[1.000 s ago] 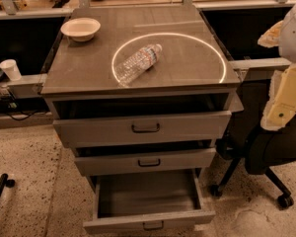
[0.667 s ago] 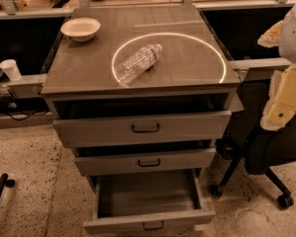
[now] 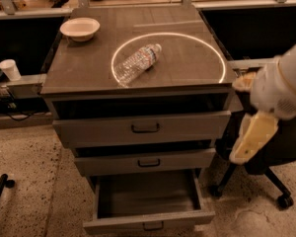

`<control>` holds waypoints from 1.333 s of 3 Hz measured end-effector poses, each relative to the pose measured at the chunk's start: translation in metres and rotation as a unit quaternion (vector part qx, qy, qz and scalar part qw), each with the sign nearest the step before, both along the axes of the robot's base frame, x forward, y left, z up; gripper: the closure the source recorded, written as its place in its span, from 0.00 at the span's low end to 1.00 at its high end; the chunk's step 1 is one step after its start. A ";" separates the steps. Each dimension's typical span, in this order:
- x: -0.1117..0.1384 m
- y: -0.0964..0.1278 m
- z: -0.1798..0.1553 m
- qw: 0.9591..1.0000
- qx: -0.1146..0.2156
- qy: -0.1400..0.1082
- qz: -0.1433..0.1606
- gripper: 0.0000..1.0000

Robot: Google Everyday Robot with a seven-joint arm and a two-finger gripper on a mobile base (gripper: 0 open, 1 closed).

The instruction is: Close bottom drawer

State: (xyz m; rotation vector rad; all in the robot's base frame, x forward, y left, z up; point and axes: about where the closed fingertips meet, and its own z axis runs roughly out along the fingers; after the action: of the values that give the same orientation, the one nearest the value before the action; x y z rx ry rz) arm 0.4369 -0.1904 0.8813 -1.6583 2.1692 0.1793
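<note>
The bottom drawer [image 3: 119, 225] is the lowest of the grey cabinet's three. It is pulled far out, its slim front panel with a small dark handle [image 3: 153, 226] sits near the bottom edge, and its inside is empty. My gripper [image 3: 251, 139], a cream-coloured piece hanging from the white arm [image 3: 283, 85], is at the right of the cabinet. It is level with the upper two drawers, above and to the right of the bottom drawer, and touches nothing.
The top drawer [image 3: 89, 130] and middle drawer [image 3: 103, 164] stand slightly out. On the cabinet top lie a plastic bottle [image 3: 136, 62] and a white bowl [image 3: 80, 28]. An office chair [image 3: 266, 177] stands right of the cabinet. A paper cup [image 3: 10, 69] sits at left.
The arm with the gripper has moved down and to the left, closer to the cabinet's right side. The drawers have not moved.
</note>
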 end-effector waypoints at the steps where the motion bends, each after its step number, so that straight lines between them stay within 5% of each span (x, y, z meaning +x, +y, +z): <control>1: -0.025 0.021 -0.061 0.998 0.061 0.002 -0.001 0.00; 2: -0.035 0.023 -0.096 0.997 0.069 0.002 -0.018 0.00; 4: -0.031 0.037 -0.128 0.998 0.056 0.004 0.013 0.00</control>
State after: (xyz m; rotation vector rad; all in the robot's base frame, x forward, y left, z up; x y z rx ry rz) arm 0.4061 -0.1529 0.7530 -1.6256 2.1043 0.3086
